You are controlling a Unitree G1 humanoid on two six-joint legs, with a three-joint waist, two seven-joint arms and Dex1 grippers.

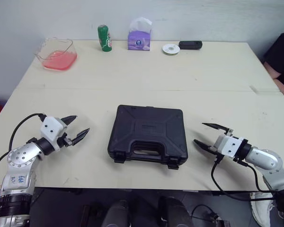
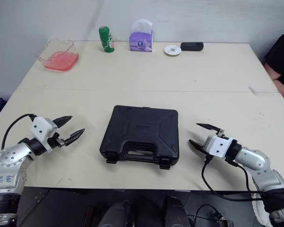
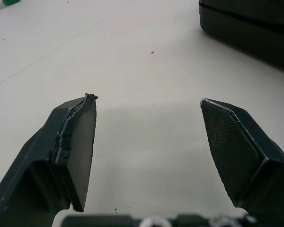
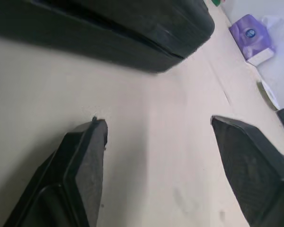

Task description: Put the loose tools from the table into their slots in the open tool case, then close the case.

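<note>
A black tool case lies flat on a pale table with its lid down and its handle facing the robot, midway between the two grippers. The left gripper sits just left of the case, fingers spread and empty. The right gripper sits just right of it, also spread and empty. Well beyond both are a tub of pink liquid, a green can, a tissue box and a white disc.
</note>
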